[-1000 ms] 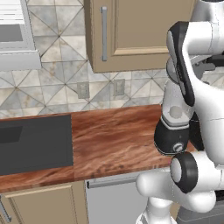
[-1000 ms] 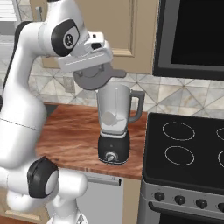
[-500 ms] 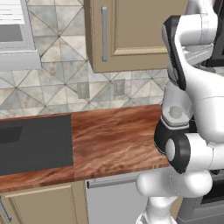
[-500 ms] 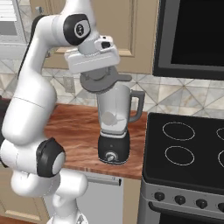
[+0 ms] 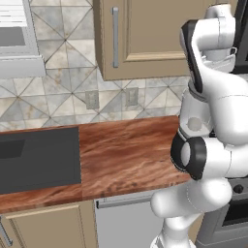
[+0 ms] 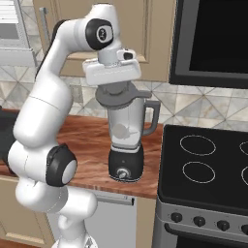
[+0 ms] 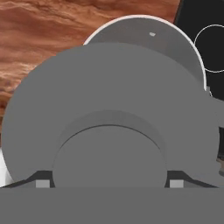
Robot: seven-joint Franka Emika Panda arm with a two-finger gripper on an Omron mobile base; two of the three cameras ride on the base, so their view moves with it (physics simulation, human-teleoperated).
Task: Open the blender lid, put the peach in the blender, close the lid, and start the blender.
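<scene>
On the wooden counter, left of the stove, stands the blender, with the peach showing pale inside its jar. My gripper hangs above it, fingers pinched on the blender lid's knob, the disc just over the rim, off-centre. I judge seating the lid and turning the front knob remain.
</scene>
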